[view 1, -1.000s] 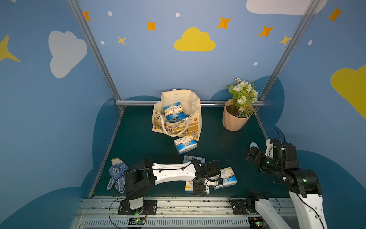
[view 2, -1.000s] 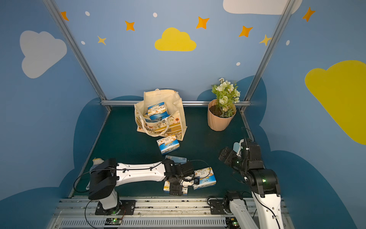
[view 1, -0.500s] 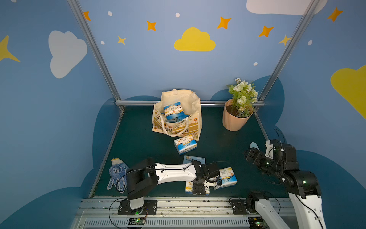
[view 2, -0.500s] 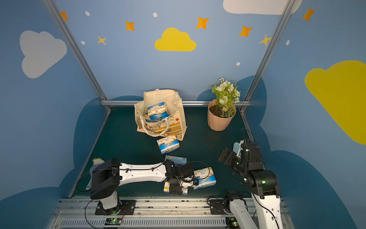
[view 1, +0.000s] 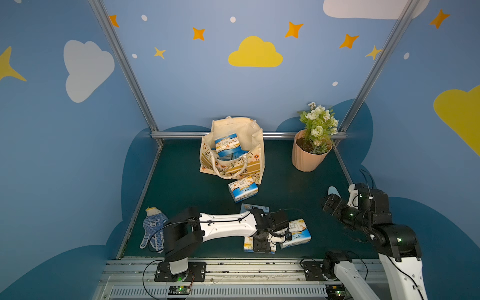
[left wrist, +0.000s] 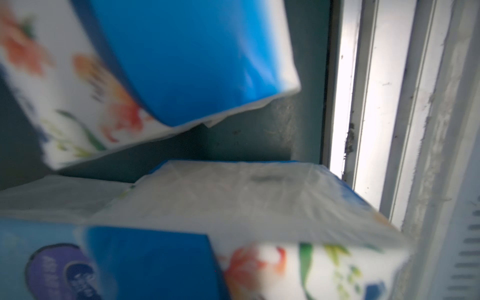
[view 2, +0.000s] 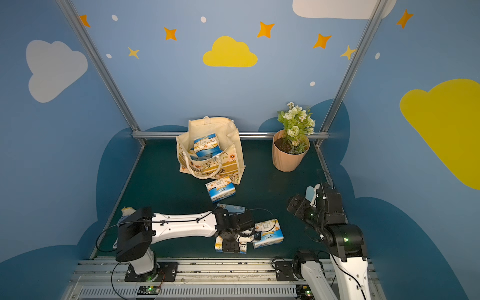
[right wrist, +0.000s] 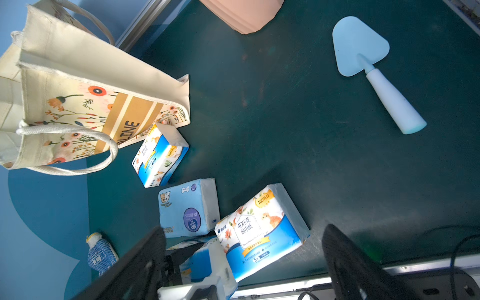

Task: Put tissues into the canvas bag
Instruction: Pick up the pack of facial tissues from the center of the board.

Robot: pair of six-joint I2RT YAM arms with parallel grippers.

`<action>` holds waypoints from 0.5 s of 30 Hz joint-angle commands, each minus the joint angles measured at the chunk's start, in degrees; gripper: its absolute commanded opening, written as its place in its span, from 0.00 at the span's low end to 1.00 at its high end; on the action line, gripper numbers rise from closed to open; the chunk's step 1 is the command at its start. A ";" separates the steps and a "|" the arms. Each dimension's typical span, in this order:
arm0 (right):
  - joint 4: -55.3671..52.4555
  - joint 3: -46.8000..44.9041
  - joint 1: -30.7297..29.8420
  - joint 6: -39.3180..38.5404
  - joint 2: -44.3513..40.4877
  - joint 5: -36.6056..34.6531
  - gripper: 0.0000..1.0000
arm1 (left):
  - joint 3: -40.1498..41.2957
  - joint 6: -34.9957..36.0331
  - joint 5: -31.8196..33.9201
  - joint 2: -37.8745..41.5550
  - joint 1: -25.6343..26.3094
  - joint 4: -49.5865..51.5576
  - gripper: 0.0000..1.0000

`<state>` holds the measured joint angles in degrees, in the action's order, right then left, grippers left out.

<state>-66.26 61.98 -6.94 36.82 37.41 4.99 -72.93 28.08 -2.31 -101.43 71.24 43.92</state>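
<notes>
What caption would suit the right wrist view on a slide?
Several tissue packs on the dark mat beside the canvas bag, one gripped by the left gripper; a blue trowel lies apart.

The tissue pack (right wrist: 200, 262) clamped in my left gripper (view 1: 261, 244) wore glossy, crinkled plastic film. Well apart from it, the canvas bag (right wrist: 78, 78) showed matt woven cloth and twisted rope handles (right wrist: 65, 130). Near my right gripper (view 1: 326, 205) lay a smooth plastic trowel (right wrist: 363, 52) on the matt green table mat (right wrist: 285, 130).

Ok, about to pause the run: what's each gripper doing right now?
Left gripper: closed on the tissue pack at the table's front edge.
Right gripper: open, empty.
</notes>
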 commanded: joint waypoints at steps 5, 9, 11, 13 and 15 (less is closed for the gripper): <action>-0.56 -0.03 0.26 -1.66 -0.06 -1.42 0.95 | -8.63 -2.76 -3.22 3.64 -1.81 7.82 0.71; -1.22 0.49 0.26 -1.90 -0.18 -2.36 0.95 | -13.76 -2.78 -4.92 4.59 -3.95 11.15 0.72; -1.24 0.67 0.26 -1.93 -0.10 -2.14 0.95 | -16.23 -2.94 -6.05 5.00 -5.37 12.09 0.72; -1.24 0.62 0.29 -1.97 0.10 -2.01 0.95 | -18.05 -2.85 -5.69 5.50 -6.53 12.45 0.73; -1.00 0.60 0.30 -2.00 0.34 -1.92 0.95 | -19.55 -2.90 -4.04 5.92 -7.81 12.07 0.73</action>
<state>-66.76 61.98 -6.90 35.62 37.43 3.77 -90.24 25.69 -6.61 -97.08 64.90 53.63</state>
